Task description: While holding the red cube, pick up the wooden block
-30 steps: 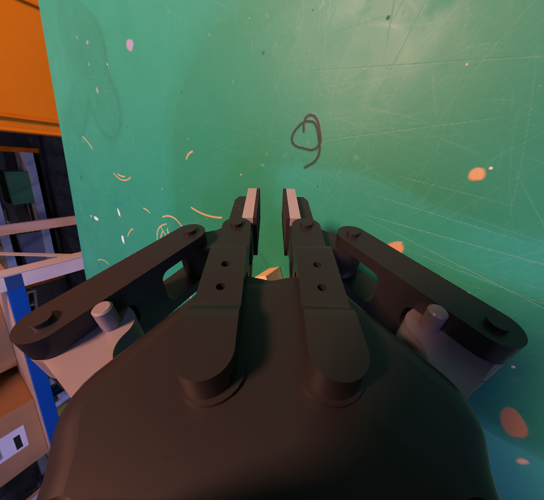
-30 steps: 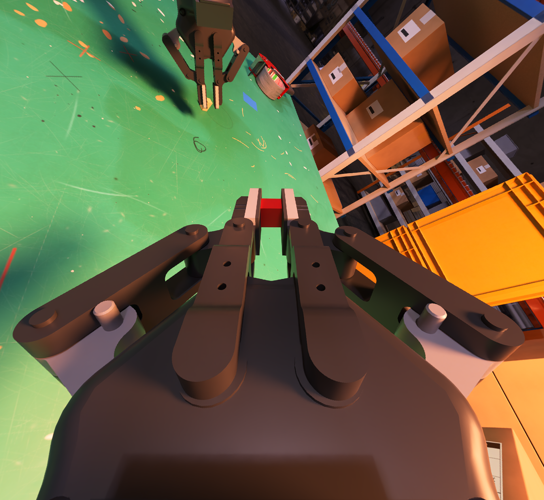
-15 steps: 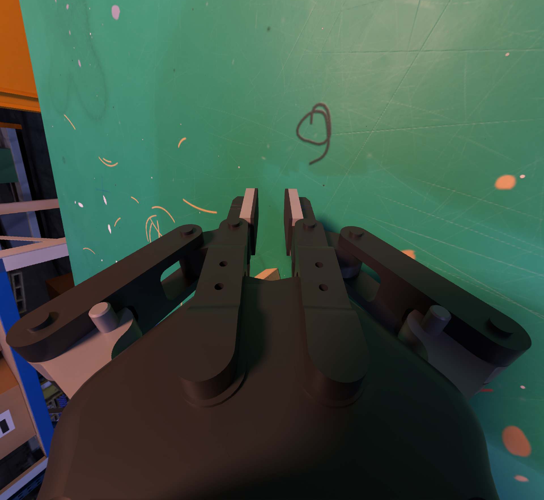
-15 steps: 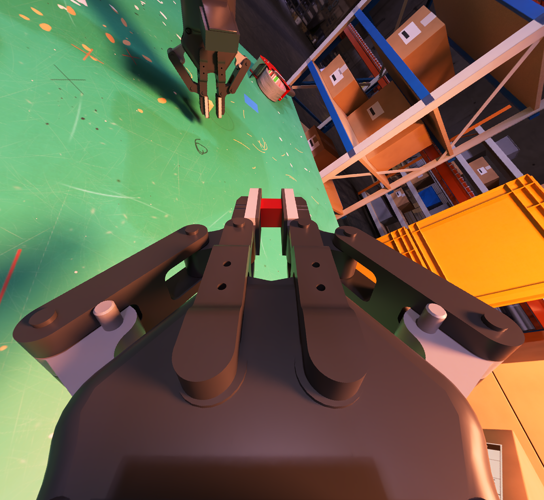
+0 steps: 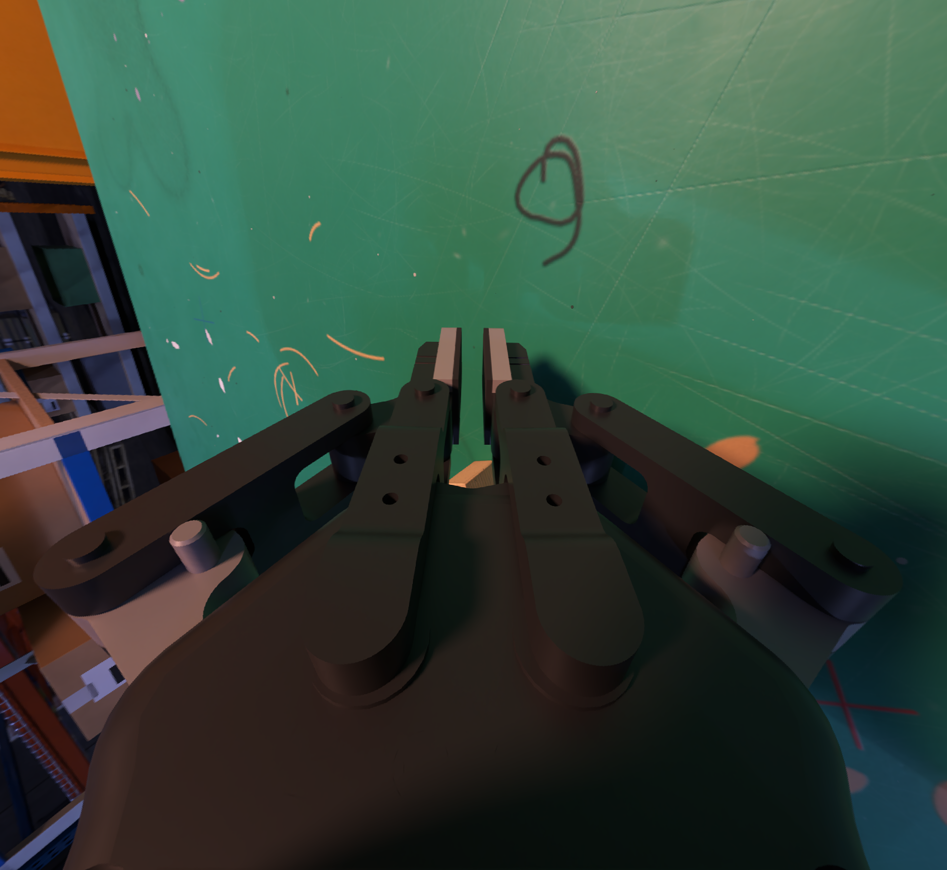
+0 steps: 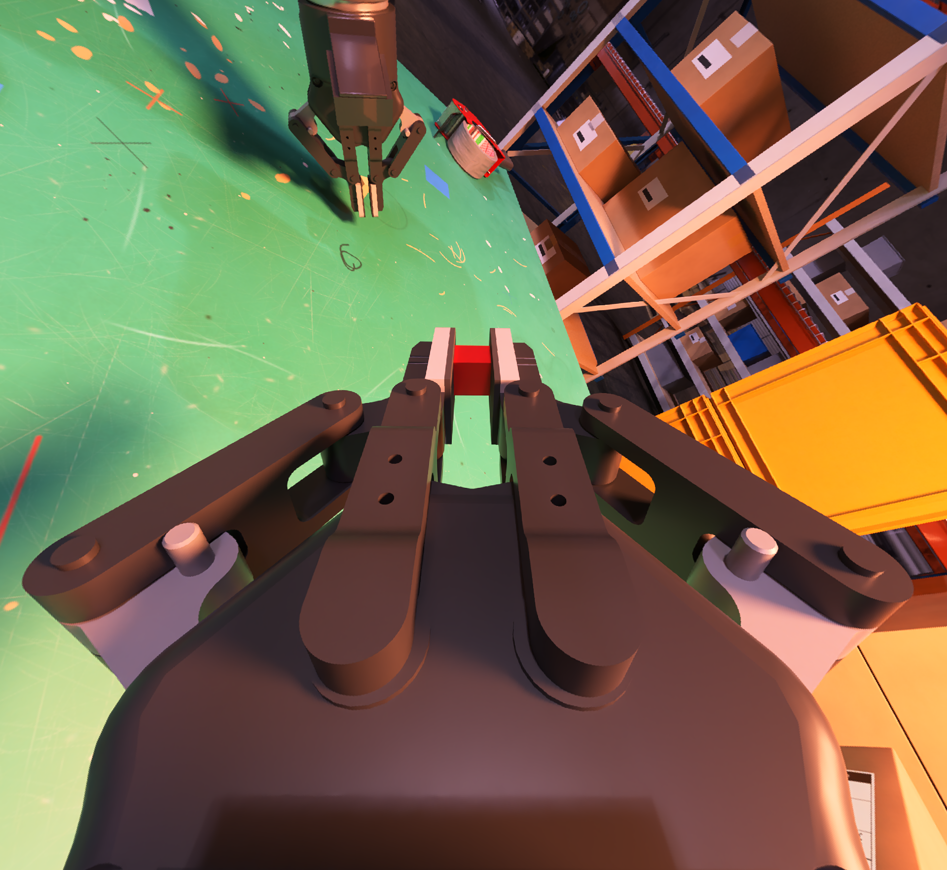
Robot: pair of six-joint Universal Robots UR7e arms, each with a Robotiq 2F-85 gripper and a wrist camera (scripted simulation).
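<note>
My right gripper (image 6: 472,351) is shut on the red cube (image 6: 471,369) and holds it above the green table (image 6: 179,307) near its right edge. My left gripper (image 5: 472,351) has its fingers drawn close together, with the pale wooden block (image 5: 471,474) showing deep between them, mostly hidden by the gripper body. In the right wrist view the left gripper (image 6: 367,202) points down with its tips at the table, and the block (image 6: 364,182) sits between its fingers. A dark scribble (image 5: 551,200) lies ahead of it.
A tape roll in a red dispenser (image 6: 469,146) lies by the table's far edge. An orange crate (image 6: 820,425) stands beside the table, also in the left wrist view (image 5: 31,51). Shelving with cardboard boxes (image 6: 717,77) stands beyond the edge.
The left gripper's fingers have closed in on the wooden block, and that arm has shifted along the table toward the scribble. The right gripper with the red cube has not moved.
</note>
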